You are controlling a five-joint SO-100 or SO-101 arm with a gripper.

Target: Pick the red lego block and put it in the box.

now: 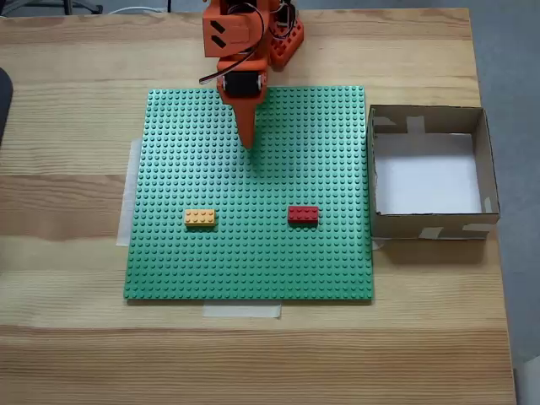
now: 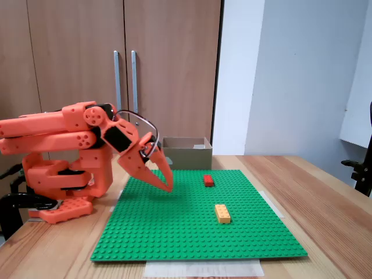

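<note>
Both fixed views: wooden table, green baseplate, closed empty end effector, cabinet doors.

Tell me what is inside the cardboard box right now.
Nothing: in the top-down fixed view the box shows a bare white floor. The red lego block sits outside it on the green baseplate. The near wall hides a thin strip of floor.

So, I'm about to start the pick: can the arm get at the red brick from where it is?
Probably yes: the red lego block lies alone on the green baseplate, with nothing between it and the gripper.
</note>
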